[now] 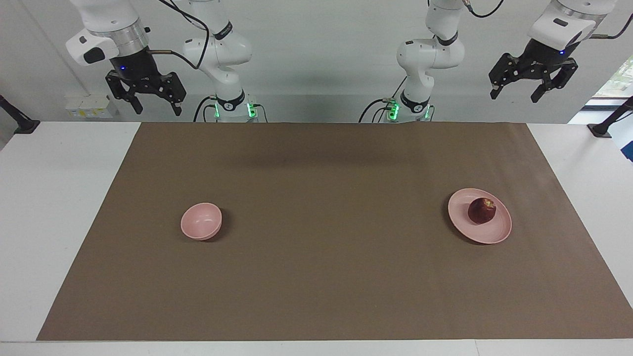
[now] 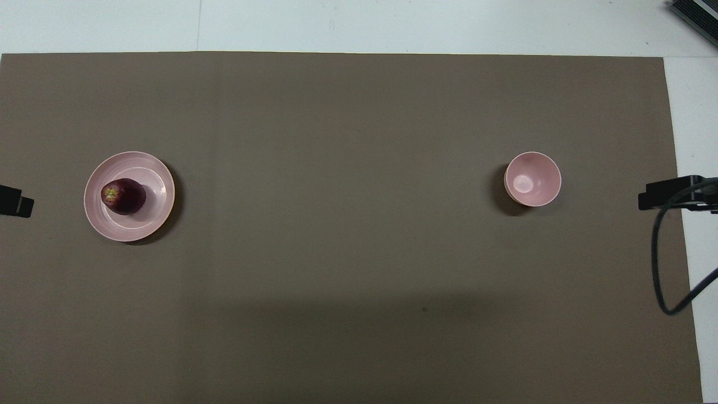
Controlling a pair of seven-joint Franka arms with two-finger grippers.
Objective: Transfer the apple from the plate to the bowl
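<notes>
A small dark red apple (image 1: 481,210) (image 2: 123,196) with a yellowish patch lies on the flat pale pink plate (image 1: 496,232) (image 2: 150,220) toward the left arm's end of the table. The small pale pink bowl (image 1: 201,221) (image 2: 533,178) stands toward the right arm's end and holds nothing. My left gripper (image 1: 533,93) hangs open and empty, high up at the plate's end of the table. My right gripper (image 1: 157,105) hangs open and empty, high up at the bowl's end. Both arms wait.
A brown mat (image 1: 326,247) (image 2: 348,252) covers most of the white table (image 1: 44,198), and the plate and bowl stand on it. Dark camera mounts (image 1: 20,121) (image 1: 606,126) stand at the table's corners nearest the robots.
</notes>
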